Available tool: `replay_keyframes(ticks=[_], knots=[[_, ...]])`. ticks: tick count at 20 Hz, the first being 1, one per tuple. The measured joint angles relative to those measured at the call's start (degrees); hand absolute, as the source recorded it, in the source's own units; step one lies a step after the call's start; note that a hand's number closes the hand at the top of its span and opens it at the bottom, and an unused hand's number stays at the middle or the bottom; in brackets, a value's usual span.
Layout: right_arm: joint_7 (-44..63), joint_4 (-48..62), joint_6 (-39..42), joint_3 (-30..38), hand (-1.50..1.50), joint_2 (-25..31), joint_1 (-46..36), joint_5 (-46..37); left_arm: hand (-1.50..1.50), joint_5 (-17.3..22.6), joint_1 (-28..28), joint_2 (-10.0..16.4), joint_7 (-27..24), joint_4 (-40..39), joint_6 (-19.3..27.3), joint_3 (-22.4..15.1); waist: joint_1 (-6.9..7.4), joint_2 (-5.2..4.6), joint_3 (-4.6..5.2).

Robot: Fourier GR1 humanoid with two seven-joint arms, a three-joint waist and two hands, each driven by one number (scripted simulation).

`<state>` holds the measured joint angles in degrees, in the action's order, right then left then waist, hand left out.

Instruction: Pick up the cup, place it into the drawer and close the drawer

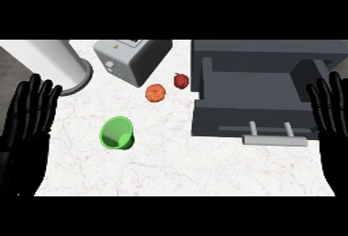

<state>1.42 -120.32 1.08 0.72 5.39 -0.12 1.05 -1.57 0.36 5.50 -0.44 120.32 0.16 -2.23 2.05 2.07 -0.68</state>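
A green cup [117,133] lies on the white marble counter [176,166], left of centre, its mouth turned up toward the view. The dark grey drawer [250,94] stands pulled open at the right, and its grey bar handle [275,139] points toward me. My left hand [26,117] rests open at the left edge, fingers up, well left of the cup. At the right edge my right hand [331,110] rests open beside the drawer's side. Neither hand holds anything.
An orange fruit [155,92] and a red apple [181,80] lie between the cup and the drawer. A grey box-shaped appliance [129,57] stands at the back. A white cylinder [58,62] sits at the back left corner.
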Motion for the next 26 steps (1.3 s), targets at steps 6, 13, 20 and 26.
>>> replay_keyframes(ticks=[6,13,20,26], knots=[[-0.31,0.73,0.33,-2.29,-1.5,-1.09,-0.61,-1.5,-1.5,-0.84,-1.63,-1.18,-1.88,-2.24,0.07,-0.6,-1.61,-1.61,0.53],[3.91,1.12,2.16,-2.94,-1.5,-1.74,-1.73,3.14,-1.5,5.94,-2.77,-4.67,-0.06,-7.24,2.36,-2.54,-2.07,-2.02,0.65],[4.95,2.63,2.62,-1.66,-1.5,-1.7,-3.5,3.95,-1.5,7.03,-5.57,-5.28,1.88,-8.61,4.75,-3.88,-2.08,-2.05,0.67],[4.58,3.64,3.37,-1.27,-1.5,-1.86,-4.25,4.51,-1.5,6.96,-6.84,-5.22,1.38,-11.15,6.49,-4.27,-2.09,-2.06,0.67]])
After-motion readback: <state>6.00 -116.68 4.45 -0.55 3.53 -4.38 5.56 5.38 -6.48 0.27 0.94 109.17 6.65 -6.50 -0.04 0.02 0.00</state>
